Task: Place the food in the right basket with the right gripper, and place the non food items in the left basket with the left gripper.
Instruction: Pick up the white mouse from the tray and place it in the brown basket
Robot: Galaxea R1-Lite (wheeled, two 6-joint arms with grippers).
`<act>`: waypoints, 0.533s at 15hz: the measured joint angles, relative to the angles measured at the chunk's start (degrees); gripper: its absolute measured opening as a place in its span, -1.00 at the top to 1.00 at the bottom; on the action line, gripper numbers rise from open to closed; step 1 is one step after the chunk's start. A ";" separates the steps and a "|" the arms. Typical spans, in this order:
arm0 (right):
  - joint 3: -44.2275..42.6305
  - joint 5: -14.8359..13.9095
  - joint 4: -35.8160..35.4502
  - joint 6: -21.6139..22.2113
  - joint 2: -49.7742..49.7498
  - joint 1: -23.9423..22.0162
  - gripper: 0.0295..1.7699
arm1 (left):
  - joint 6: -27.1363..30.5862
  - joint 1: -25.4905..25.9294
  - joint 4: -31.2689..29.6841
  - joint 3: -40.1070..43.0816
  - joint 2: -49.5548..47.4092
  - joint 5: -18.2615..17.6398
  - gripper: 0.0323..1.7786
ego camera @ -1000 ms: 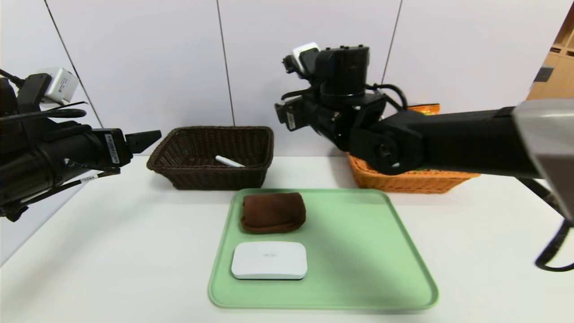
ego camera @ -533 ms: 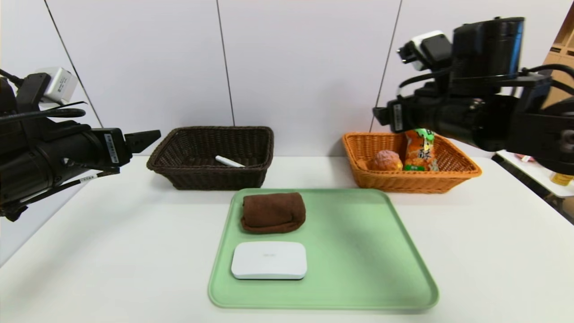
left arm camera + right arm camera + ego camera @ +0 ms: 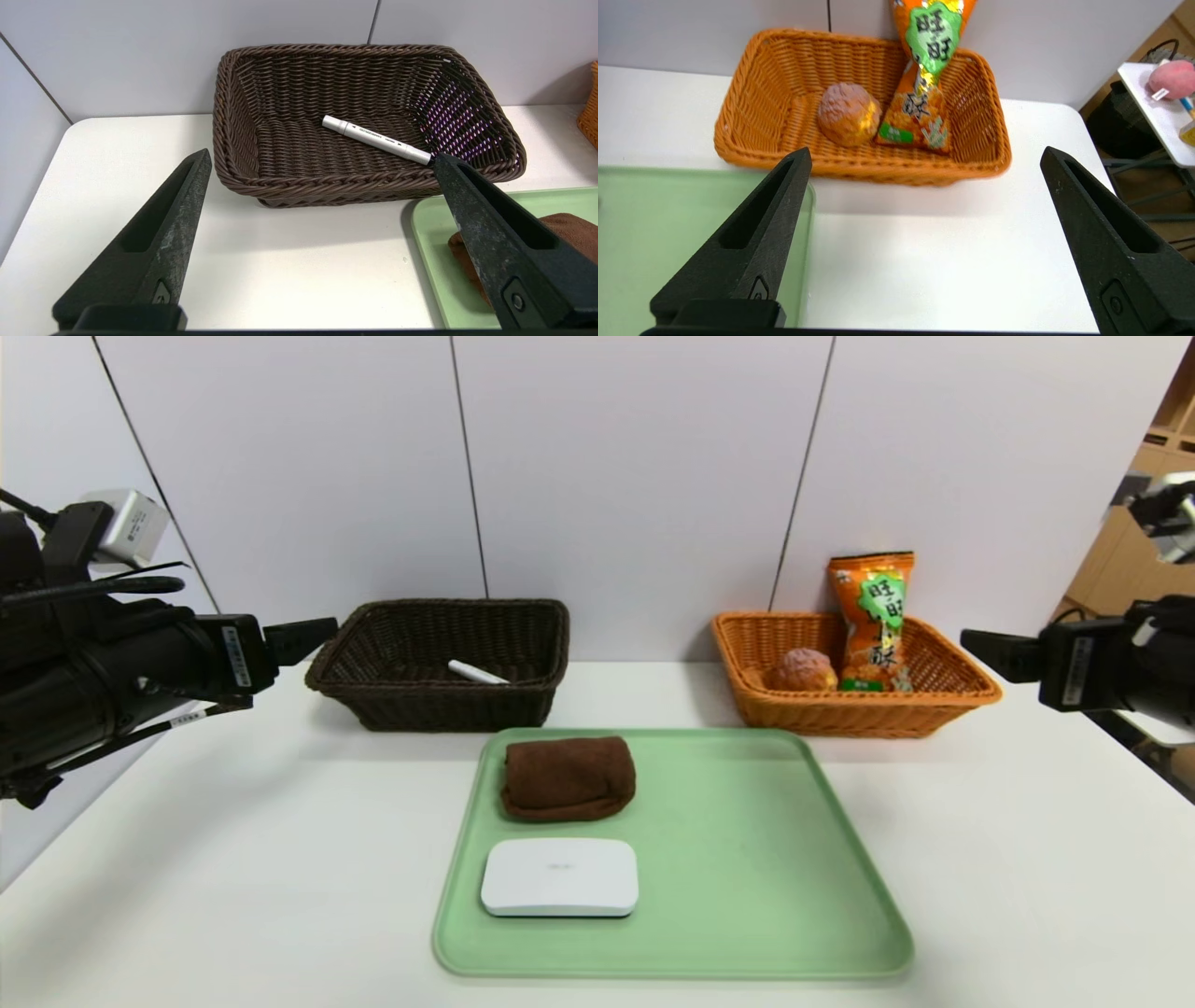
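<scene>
Jaws of both grippers gape empty; the left gripper [image 3: 317, 186] hides part of the towel [image 3: 567, 231].

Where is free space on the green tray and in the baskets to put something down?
The tray is bare right of the towel and box, which fill its left side. The dark basket holds only a pen, so its left floor is free. The orange basket is crowded with bun and snack bag; only its left end is bare.
</scene>
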 joint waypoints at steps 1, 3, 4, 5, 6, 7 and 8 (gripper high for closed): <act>1.90 2.80 0.00 -0.05 -2.01 -2.78 -0.91 | 0.05 0.01 -1.04 0.46 -0.04 0.02 -0.90; 4.83 8.05 0.20 -0.24 -5.21 -7.96 -0.91 | 0.11 0.00 -2.01 1.21 -0.17 0.00 -0.90; 6.51 9.95 0.22 -0.24 -6.69 -9.70 -0.91 | 0.11 0.00 -2.01 1.54 -0.30 0.00 -0.90; 7.97 10.63 0.00 -0.22 -7.88 -10.58 -0.91 | 0.11 0.00 -2.08 1.77 -0.39 0.06 -0.90; 9.18 10.80 -0.11 -0.18 -8.92 -11.03 -0.91 | -0.02 -0.13 -2.12 1.99 -0.48 0.16 -0.90; 10.12 10.91 -0.13 -0.07 -9.84 -11.30 -0.91 | -0.37 -0.74 -2.21 2.21 -0.52 1.02 -0.90; 10.75 10.89 -0.22 -0.07 -10.52 -11.39 -0.91 | -1.07 -1.89 -2.51 2.28 -0.59 2.36 -0.90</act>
